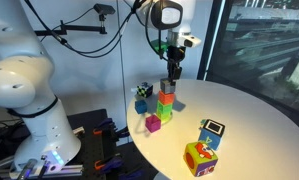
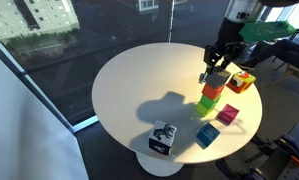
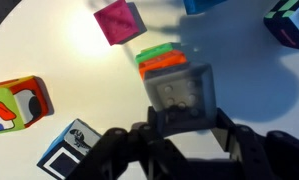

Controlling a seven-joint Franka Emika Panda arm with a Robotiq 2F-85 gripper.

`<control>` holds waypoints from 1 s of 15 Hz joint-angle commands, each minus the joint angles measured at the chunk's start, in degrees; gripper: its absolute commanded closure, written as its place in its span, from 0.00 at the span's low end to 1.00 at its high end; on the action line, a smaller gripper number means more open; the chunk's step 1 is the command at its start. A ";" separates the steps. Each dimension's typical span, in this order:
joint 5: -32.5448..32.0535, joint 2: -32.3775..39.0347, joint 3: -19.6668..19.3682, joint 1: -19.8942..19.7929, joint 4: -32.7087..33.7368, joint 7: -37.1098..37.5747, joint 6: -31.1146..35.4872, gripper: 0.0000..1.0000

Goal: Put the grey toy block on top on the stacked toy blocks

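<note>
My gripper (image 1: 172, 68) is shut on the grey toy block (image 1: 168, 86), which it holds straight over the stacked toy blocks, a red cube (image 1: 166, 99) on a green cube (image 1: 165, 112). In an exterior view the gripper (image 2: 217, 66) holds the grey block (image 2: 215, 78) right at the top of the red cube (image 2: 211, 91). I cannot tell whether they touch. In the wrist view the grey block (image 3: 179, 92) sits between the fingers (image 3: 181, 120), and the stack (image 3: 159, 58) shows just past it.
On the round white table (image 1: 239, 110) a magenta cube (image 1: 153, 123) stands beside the stack. A black-and-white patterned cube (image 2: 163, 138) and a blue cube (image 2: 207, 134) stand further off. An orange-yellow multicoloured cube (image 1: 199, 158) and a blue-and-white cube (image 1: 211, 131) are near one edge.
</note>
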 commanded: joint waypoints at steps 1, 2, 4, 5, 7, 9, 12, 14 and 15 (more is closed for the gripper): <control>-1.27 1.68 0.11 0.28 2.60 2.82 -2.17 0.69; -1.46 1.93 0.09 0.31 2.76 3.20 -2.26 0.69; -2.09 2.26 0.06 0.32 2.94 3.92 -2.33 0.19; -2.32 2.34 0.04 0.31 3.08 4.29 -2.43 0.17; -2.53 2.45 -0.02 0.30 3.25 4.55 -2.65 0.03; -2.25 2.25 -0.11 0.30 3.24 4.02 -2.86 0.00; 0.02 0.85 -0.36 0.28 2.28 0.57 -2.07 0.00; 1.51 -0.13 -0.50 0.25 1.70 -1.77 -1.69 0.00; 2.31 -0.58 -0.55 0.25 1.47 -3.03 -1.68 0.00</control>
